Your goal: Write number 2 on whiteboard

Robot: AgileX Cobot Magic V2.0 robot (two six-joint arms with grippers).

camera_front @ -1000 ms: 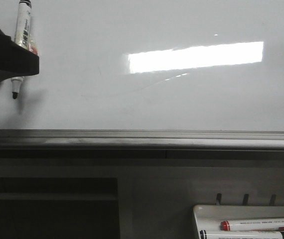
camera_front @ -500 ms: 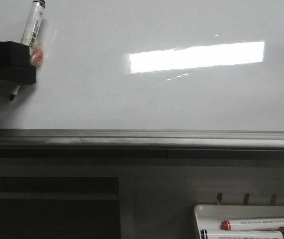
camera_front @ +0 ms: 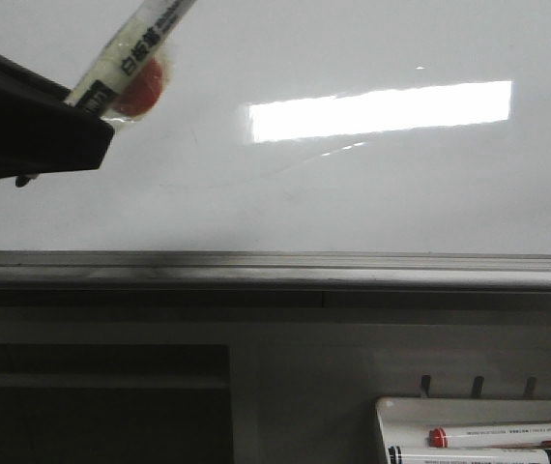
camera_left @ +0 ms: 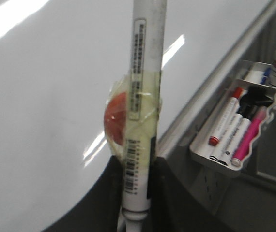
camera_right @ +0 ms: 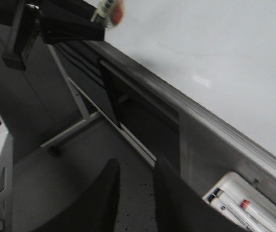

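My left fingers (camera_left: pixel 137 193), still clenched on the white barrel marker with the taped orange blob (camera_front: pixel 130 56), have tilted it sharply since a second ago, lifting its tip. The glossy white whiteboard (camera_front: pixel 353 193) beside it remains blank, with no number 2 begun. My right fingers (camera_right: pixel 135 193) hang released below the board's rail.

The left gripper (camera_front: pixel 34 135) sits at nine o'clock in the front view, clamped. The right gripper (camera_right: pixel 135 193) hangs slightly parted.
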